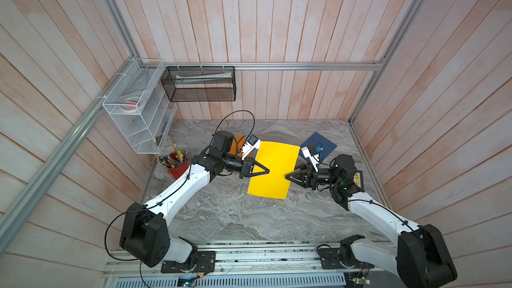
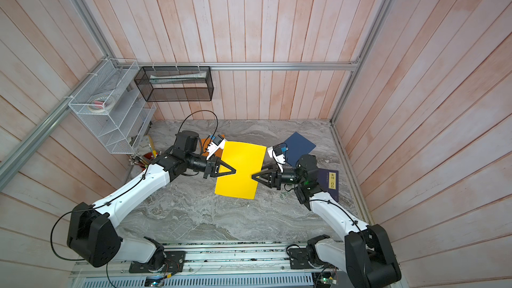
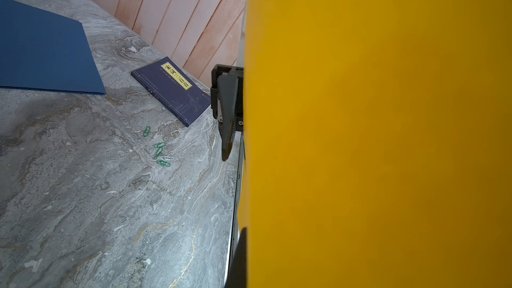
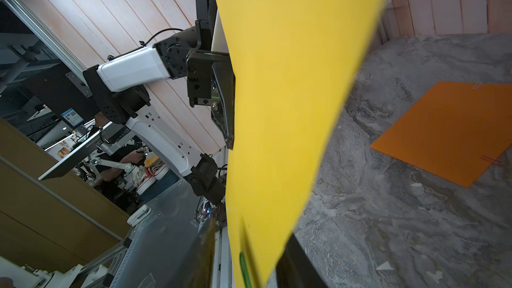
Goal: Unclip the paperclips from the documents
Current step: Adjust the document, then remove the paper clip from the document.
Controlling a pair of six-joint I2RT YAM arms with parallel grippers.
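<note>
Grey-veined tabletop (image 1: 221, 211) shows yellow sheet (image 1: 273, 170), orange sheet (image 4: 448, 131) and dark blue sheet (image 3: 41, 51).

A raised document (image 1: 274, 170) hangs over the middle of the tabletop (image 1: 221, 211), the left claw (image 1: 266, 171) at its left edge and the right claw (image 1: 287, 176) at its right edge. Behind it to the left a second document (image 1: 237, 141) lies flat, partly hidden by the left arm. Behind it to the right lies a third document (image 1: 324, 144). A book (image 2: 331, 184) lies by the right wall, with loose paperclips (image 3: 159, 152) near it, toward the front. A pen cup (image 1: 177, 166) stands by the left wall.
</note>
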